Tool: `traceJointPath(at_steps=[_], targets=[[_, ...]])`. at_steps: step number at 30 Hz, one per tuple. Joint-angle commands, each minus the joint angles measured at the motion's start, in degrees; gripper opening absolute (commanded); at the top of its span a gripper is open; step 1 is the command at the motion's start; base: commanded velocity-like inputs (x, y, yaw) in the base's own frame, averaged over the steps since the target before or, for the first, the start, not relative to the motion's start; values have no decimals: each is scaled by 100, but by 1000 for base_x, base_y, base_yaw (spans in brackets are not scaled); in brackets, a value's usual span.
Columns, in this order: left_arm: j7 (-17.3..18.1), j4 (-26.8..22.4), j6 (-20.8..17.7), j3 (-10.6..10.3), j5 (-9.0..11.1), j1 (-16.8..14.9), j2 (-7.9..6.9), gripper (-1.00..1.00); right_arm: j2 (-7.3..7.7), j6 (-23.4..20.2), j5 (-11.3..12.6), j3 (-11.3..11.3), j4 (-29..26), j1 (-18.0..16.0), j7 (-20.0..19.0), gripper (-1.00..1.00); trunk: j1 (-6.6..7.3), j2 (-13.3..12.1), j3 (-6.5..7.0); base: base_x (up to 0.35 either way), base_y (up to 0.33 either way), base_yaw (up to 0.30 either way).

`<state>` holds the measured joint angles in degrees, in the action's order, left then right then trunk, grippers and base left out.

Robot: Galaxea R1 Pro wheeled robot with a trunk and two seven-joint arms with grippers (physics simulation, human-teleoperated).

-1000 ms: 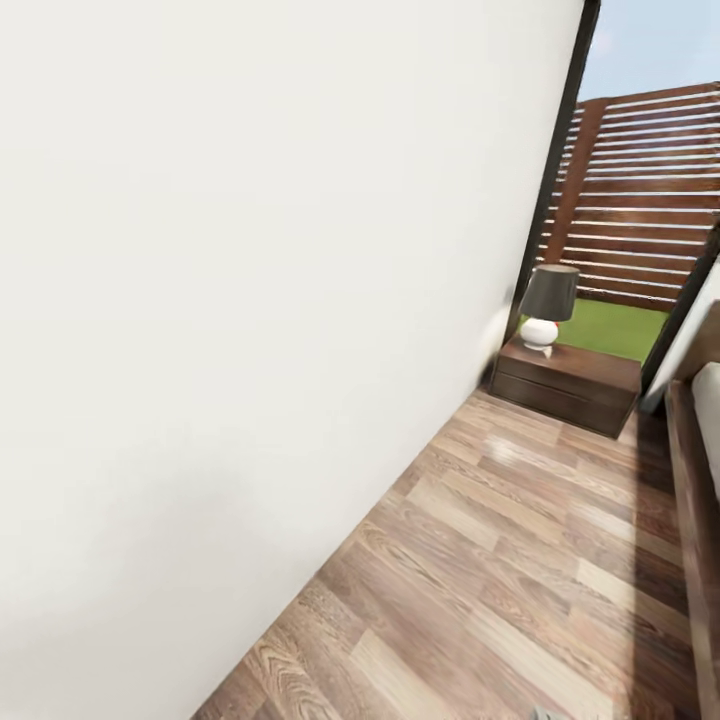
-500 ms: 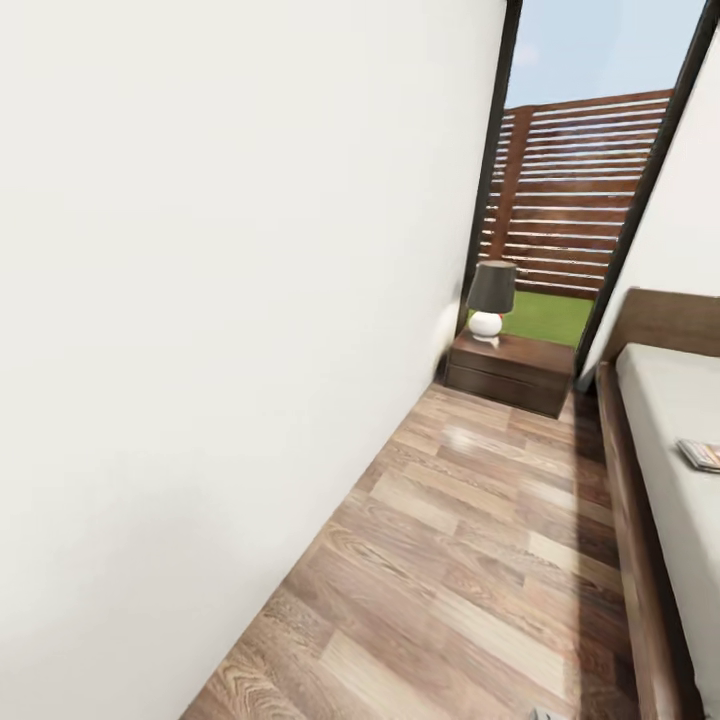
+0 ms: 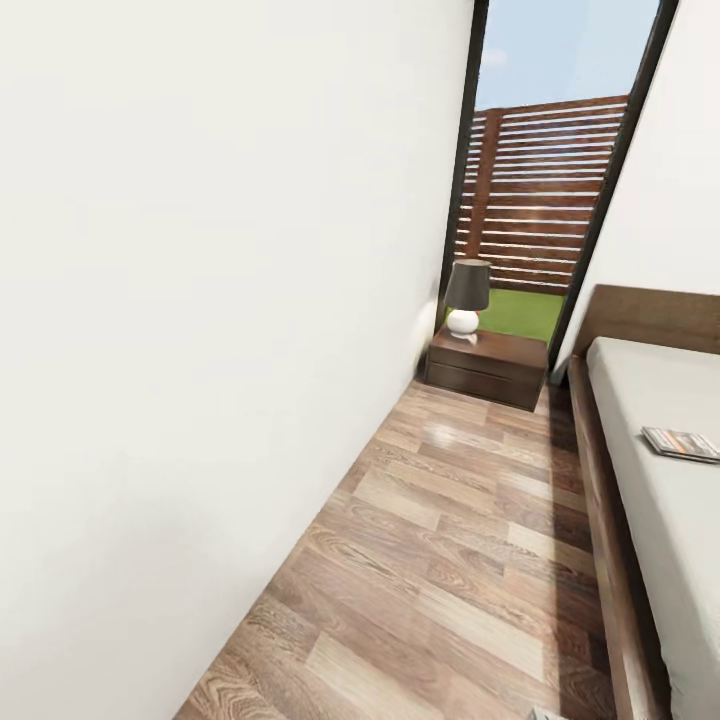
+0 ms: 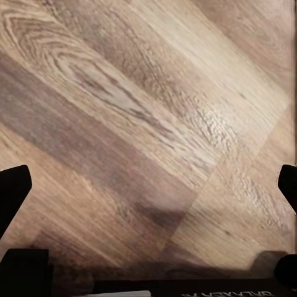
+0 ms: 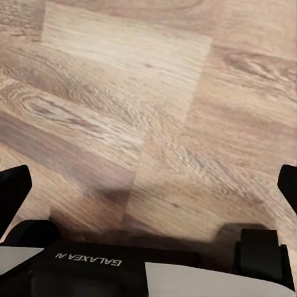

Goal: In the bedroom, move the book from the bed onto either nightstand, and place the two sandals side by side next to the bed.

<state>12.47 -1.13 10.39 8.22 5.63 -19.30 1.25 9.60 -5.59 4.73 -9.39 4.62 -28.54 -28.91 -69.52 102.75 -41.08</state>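
On bed (image 3: 640,520), well short of nightstand (image 3: 488,367), book (image 3: 681,444) is lying flat: thin, light, floppy, I'm guessing; pinching its near edge. Both grippers (image 4: 148,185) (image 5: 148,185) hanging spread, empty, over floor (image 3: 450,560).

A white wall (image 3: 200,300) fills the left side of the head view and runs back to a tall dark-framed window (image 3: 545,170). Through the glass show a brown slatted fence (image 3: 545,190), a strip of green grass (image 3: 520,312) below it and blue sky (image 3: 560,50) above. A small lamp (image 3: 466,296) with a dark shade and a round white base stands in front of the window. Wood-plank floor (image 3: 450,560) stretches along the wall, with a bright glare patch near the far end.
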Motion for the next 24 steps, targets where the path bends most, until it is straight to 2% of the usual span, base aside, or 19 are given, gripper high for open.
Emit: traceJointPath(at_steps=[1, 4, 7, 18, 24], targets=[[33, 7, 1, 24, 60, -4, 11, 100, -28, -38, 51, -27, 12, 13, -19, 100, 1, 2, -5, 0, 0, -4], [28, 8, 4, 29, 66, -4, -8, 100, -151, -38, 52, -27, 10, 68, -23, 100, 1, 2, -5, 0, 0, -2], [27, 7, 13, 30, 63, -4, -46, 100, -203, -38, 53, -28, 6, 88, -26, 100, 1, 2, -5, 0, 0, -23], [27, 6, 16, 30, 66, -4, -53, 100, -220, -39, 54, -28, 4, 95, -27, 100, 1, 2, -5, 5, 0, -258], [27, 0, 16, 30, 61, -4, -54, 100, -215, -39, 56, -28, 4, 95, -27, 100, 1, 2, -5, 221, 0, -141]])
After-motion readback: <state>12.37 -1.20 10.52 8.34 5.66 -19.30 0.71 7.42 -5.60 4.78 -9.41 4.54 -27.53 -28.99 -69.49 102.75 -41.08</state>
